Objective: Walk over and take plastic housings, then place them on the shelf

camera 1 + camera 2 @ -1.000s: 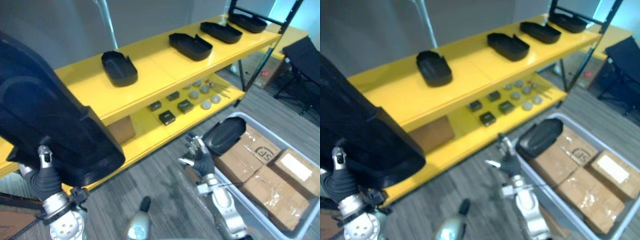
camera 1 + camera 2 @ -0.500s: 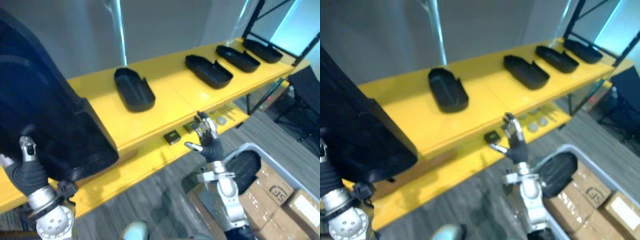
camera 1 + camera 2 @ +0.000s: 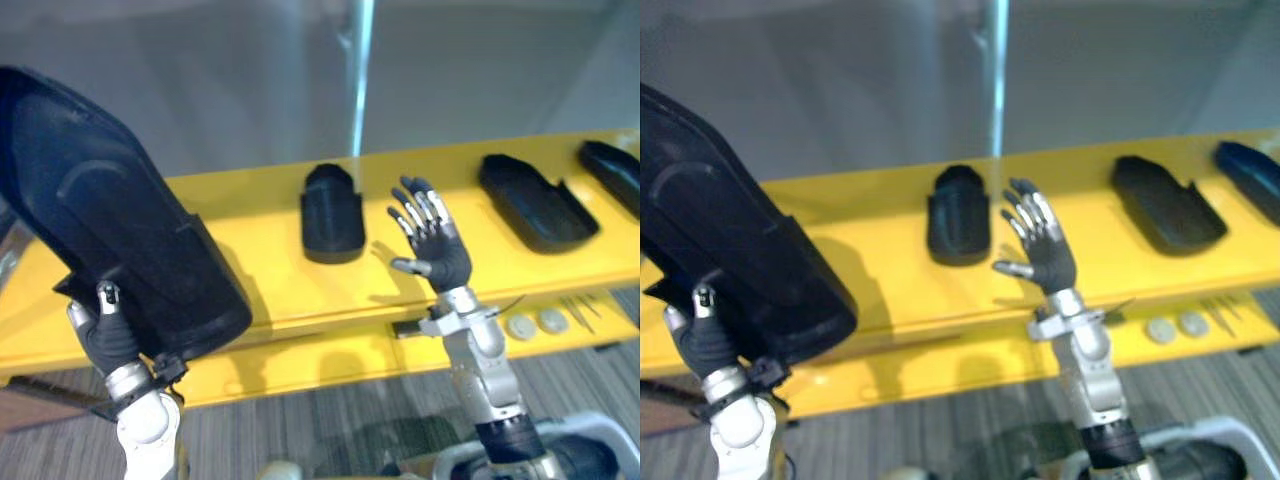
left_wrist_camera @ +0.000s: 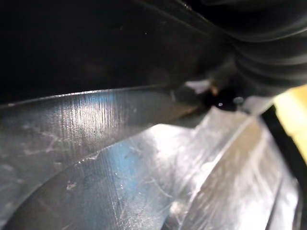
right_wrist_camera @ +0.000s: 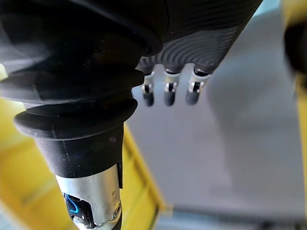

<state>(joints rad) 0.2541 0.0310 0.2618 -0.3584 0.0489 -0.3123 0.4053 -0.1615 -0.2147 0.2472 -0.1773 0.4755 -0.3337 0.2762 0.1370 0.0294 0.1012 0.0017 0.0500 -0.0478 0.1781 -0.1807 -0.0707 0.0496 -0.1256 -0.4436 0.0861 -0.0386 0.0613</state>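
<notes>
Much bare shelf beyond big housing

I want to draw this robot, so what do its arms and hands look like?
Its right hand has silver fingers with dark tips and a dark ribbed cover over the back and wrist. The left hand wears the same dark cover. Both arms are silver-grey.

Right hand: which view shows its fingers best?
Left eye view: the whole right hand is raised before the yellow shelf, fingers straight and spread, holding nothing. Right eye view shows much the same. Right wrist view gives its ribbed cover and some fingertips.
</notes>
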